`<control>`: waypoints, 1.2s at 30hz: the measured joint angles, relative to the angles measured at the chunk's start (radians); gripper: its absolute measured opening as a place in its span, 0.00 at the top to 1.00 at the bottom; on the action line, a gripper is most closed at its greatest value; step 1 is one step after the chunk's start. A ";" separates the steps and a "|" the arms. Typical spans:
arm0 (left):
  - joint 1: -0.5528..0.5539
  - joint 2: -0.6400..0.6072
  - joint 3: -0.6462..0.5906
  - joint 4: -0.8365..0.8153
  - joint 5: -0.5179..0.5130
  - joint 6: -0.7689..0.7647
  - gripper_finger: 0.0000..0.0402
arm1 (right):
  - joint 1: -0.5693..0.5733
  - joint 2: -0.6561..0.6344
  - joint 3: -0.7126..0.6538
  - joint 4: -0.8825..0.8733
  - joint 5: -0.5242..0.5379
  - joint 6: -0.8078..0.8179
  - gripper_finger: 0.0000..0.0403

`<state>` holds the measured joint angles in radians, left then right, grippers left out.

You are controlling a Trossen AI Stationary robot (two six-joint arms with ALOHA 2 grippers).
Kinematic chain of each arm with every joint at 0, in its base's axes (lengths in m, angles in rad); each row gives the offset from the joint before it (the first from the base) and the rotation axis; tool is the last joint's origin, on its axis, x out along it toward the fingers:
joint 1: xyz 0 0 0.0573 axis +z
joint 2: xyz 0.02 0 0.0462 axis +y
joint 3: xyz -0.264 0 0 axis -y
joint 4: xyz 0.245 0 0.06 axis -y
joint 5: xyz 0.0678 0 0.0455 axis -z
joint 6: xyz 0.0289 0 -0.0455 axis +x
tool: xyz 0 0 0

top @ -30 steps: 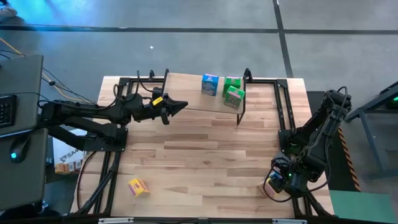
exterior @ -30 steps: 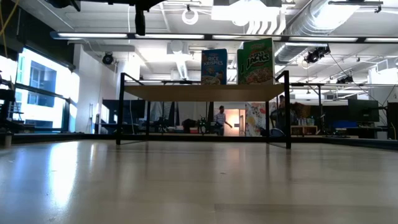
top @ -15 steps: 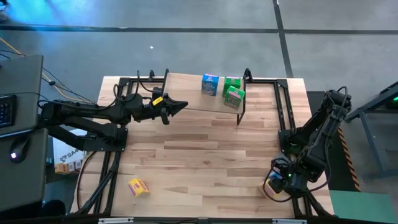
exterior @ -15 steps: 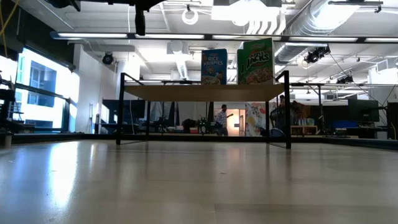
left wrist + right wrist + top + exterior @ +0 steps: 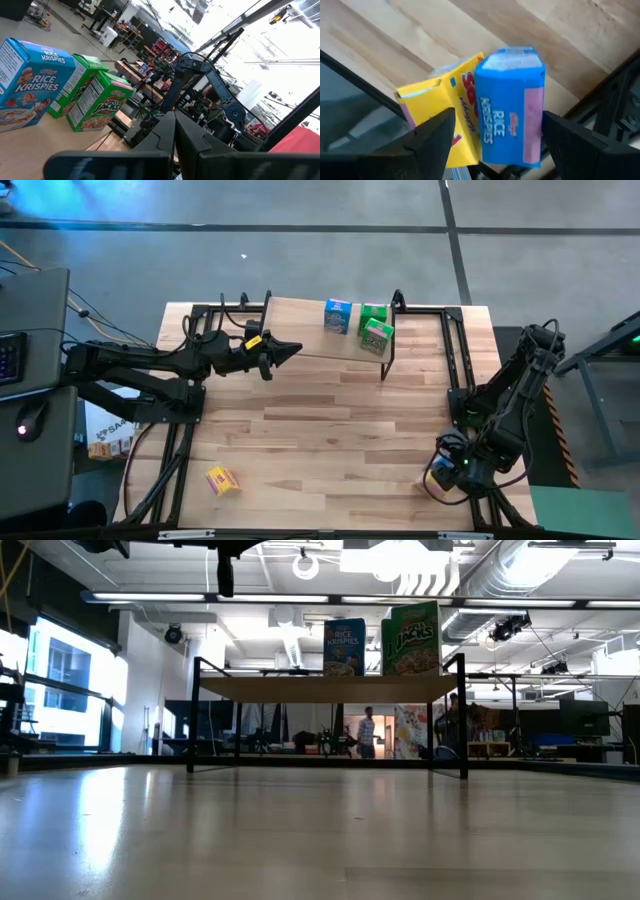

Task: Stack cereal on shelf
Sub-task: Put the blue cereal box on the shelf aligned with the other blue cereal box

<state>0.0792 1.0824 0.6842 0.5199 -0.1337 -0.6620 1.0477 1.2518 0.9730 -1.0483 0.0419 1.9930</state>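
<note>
The shelf (image 5: 320,340) stands at the table's far side, with a blue cereal box (image 5: 338,316) and two green ones (image 5: 375,313) (image 5: 378,337) upright on its plank. My left gripper (image 5: 292,350) hangs shut just left of the shelf; its wrist view shows its shut fingers (image 5: 175,142) and the blue box (image 5: 25,85). My right gripper (image 5: 440,473) is open at the near right corner, pointing down. Its fingers (image 5: 437,137) stand either side of a blue box (image 5: 510,110) and a yellow box (image 5: 445,105). Another yellow box (image 5: 222,480) lies near left. My right gripper comes down from above with one finger beside the yellow box's outer side (image 5: 427,107) and the other beside the blue box's pink side (image 5: 532,117). Whether either finger touches a box, I cannot tell. Both boxes rest on the table.
Black frame rails (image 5: 455,370) run along the table's left and right edges, close beside the two boxes under my right gripper. Bare wood lies across the table's middle (image 5: 330,440). In the low view the shelf's black legs (image 5: 462,720) stand at the far side.
</note>
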 joint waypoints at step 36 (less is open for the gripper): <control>0.000 0.000 0.000 0.000 0.000 -0.008 1.00 | 0.000 -0.001 0.000 -0.027 0.002 -0.029 0.30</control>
<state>0.0795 1.0824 0.6842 0.5198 -0.1337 -0.6704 1.0479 1.2504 0.9730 -1.0757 0.0442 1.9641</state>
